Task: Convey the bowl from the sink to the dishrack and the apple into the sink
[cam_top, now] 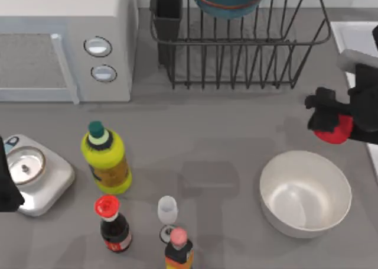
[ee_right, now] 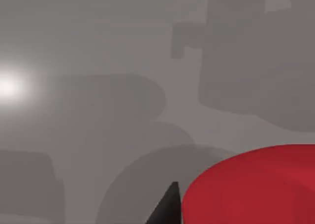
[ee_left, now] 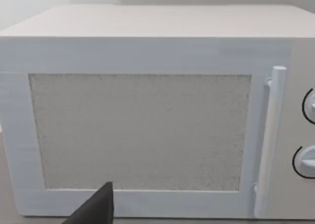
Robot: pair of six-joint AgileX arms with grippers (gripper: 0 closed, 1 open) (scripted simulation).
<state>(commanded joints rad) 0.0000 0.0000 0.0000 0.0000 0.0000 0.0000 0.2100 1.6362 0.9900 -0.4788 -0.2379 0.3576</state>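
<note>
The teal-blue bowl (cam_top: pixel 227 0) rests in the black wire dishrack (cam_top: pixel 236 50) at the back of the table. My right gripper (cam_top: pixel 323 116) hovers above the table near the right side, shut on the red apple (cam_top: pixel 335 132), just left of the pale sink (cam_top: pixel 353 32) at the right edge. In the right wrist view the apple (ee_right: pixel 256 184) bulges large beside one dark fingertip (ee_right: pixel 167 207), with grey tabletop below. My left arm (cam_top: pixel 6 186) is parked at the table's left edge.
A white microwave (cam_top: pixel 65 38) stands at the back left and faces the left wrist camera as the microwave (ee_left: pixel 147 130). In front are a kitchen scale (cam_top: pixel 35 174), a yellow bottle (cam_top: pixel 106 159), a red-capped bottle (cam_top: pixel 112 221), a small glass (cam_top: pixel 168 213) and another bottle (cam_top: pixel 178 251). A large white bowl (cam_top: pixel 304 192) sits below the right gripper.
</note>
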